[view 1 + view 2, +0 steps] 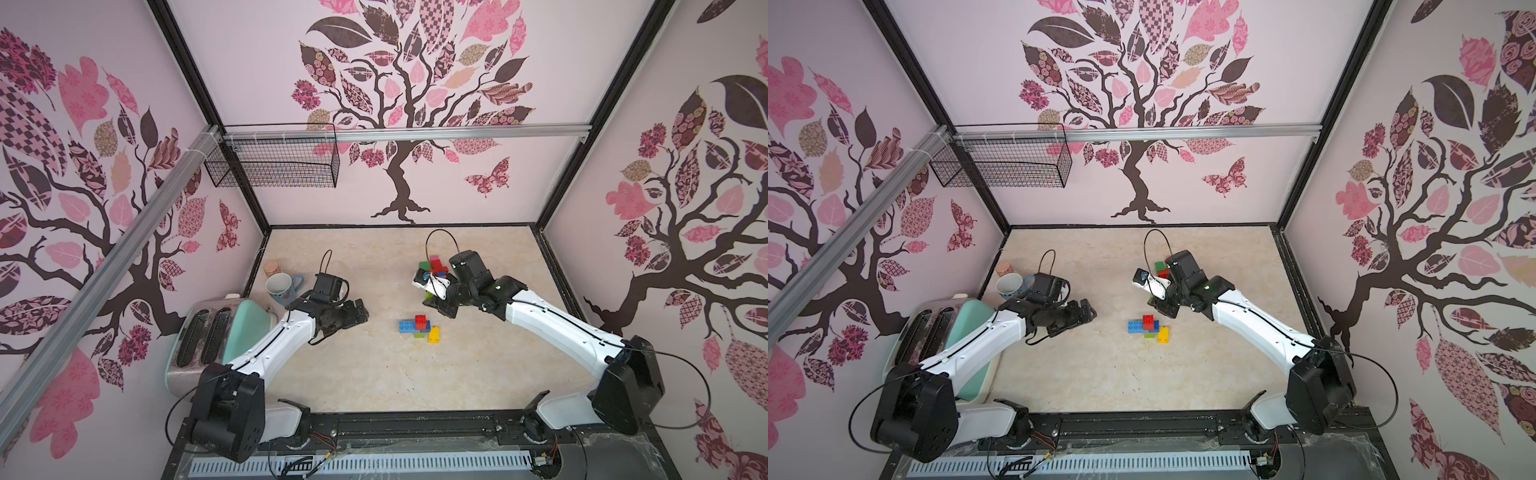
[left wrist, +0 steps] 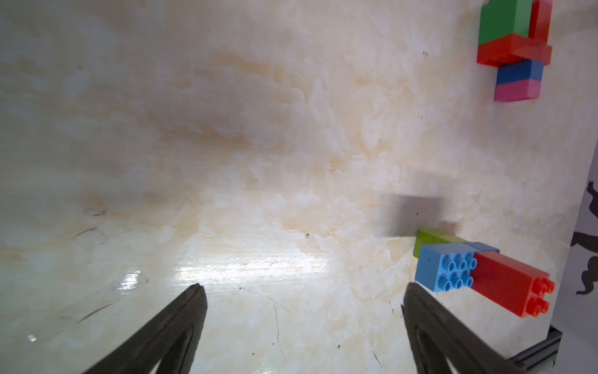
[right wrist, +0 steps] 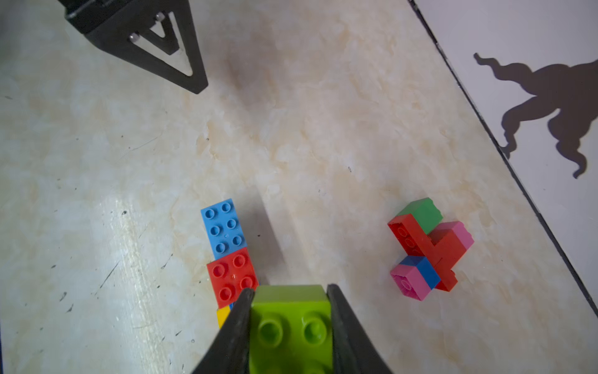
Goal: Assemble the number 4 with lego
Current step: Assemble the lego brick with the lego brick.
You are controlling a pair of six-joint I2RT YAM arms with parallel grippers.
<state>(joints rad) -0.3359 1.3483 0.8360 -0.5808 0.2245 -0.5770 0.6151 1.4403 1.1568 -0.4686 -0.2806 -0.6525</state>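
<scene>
Your right gripper (image 3: 289,290) is clamped on a lime brick (image 3: 291,327), held just beside the blue-red-yellow build (image 1: 419,326) mid-table, probably to add it. Left gripper (image 2: 303,288) sits wide apart, empty.

Your white left arm (image 1: 266,340) is stretched toward the middle, with the black left fingers (image 2: 191,307) spread wide and nothing between them. The white right arm (image 1: 552,320) is reaching in, wrist pitched down. Its right fingers (image 3: 238,323) are clamped on a lime green studded plastic brick (image 3: 291,323).
</scene>
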